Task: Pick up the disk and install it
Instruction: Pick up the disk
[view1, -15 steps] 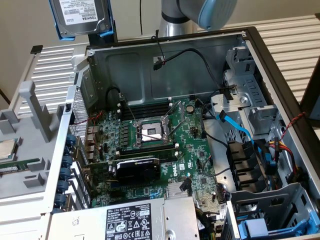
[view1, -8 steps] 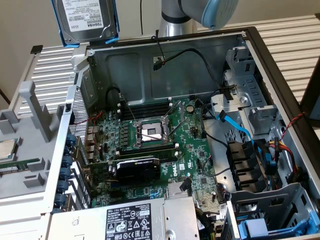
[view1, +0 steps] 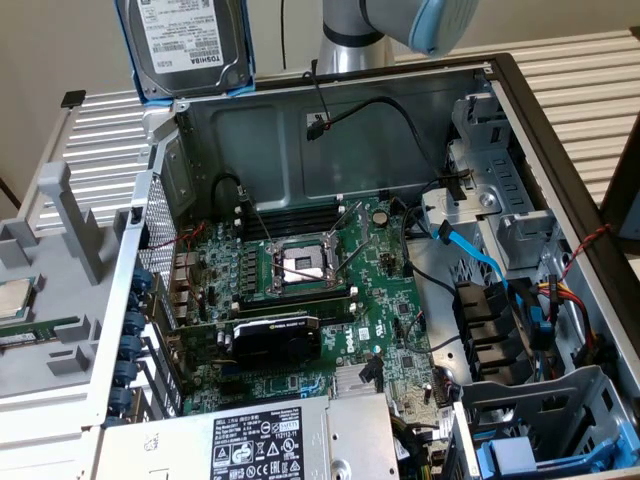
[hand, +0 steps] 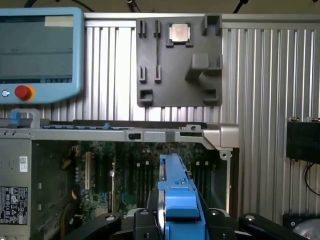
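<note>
Wrist view: the disk (hand: 173, 172) is gripped edge-on by the pincer (hand: 178, 217), its long axis extended outward over the computer case (hand: 100, 134).

computer case (view1: 330, 140), motherboard (view1: 392, 335), power supply (view1: 350, 432), processor (hand: 178, 33)

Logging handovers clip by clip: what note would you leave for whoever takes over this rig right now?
End effector: shut on the disk, gripping it by its blue frame.
Disk: held in the air over the open computer case, near the corner at the exterior view's upper left, with the label facing the exterior camera.
Done: the pickup.
Left: the install. The disk is not seated in the case yet.
</note>
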